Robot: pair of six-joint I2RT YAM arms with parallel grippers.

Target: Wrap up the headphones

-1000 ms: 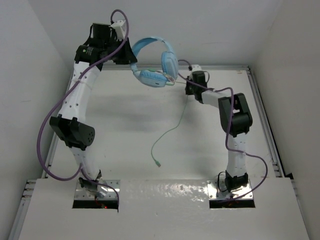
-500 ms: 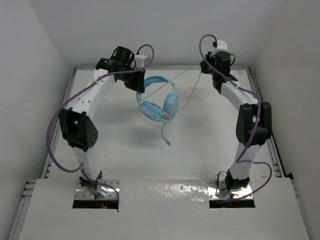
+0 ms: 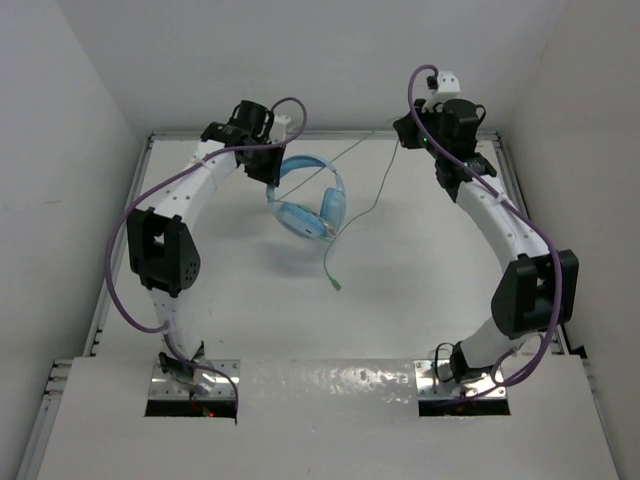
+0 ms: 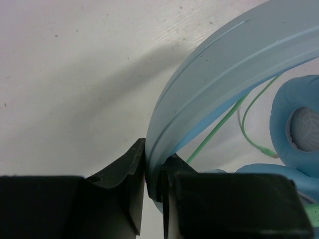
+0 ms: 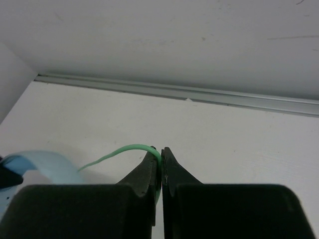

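Note:
The light blue headphones (image 3: pixel 312 203) hang above the middle back of the table. My left gripper (image 3: pixel 272 172) is shut on the headband (image 4: pixel 214 64); the jaws pinch its edge in the left wrist view (image 4: pixel 153 169), and an ear cup (image 4: pixel 299 129) shows at the right. The pale green cable (image 3: pixel 372 152) runs from the headphones up to my right gripper (image 3: pixel 405 135) at the back right. That gripper is shut on the cable (image 5: pixel 124 150) in the right wrist view (image 5: pixel 160 157). The cable's plug end (image 3: pixel 338 287) lies on the table below the ear cups.
A metal rail (image 5: pixel 199 94) runs along the back edge of the table by the white wall. Purple robot cables (image 3: pixel 130 250) loop beside both arms. White walls close in the left, back and right sides.
My left arm has brought the headphones down and toward the table's middle. My right arm has swung up to the back right, drawing the cable out with it. The plug end has slid toward the back of the table.

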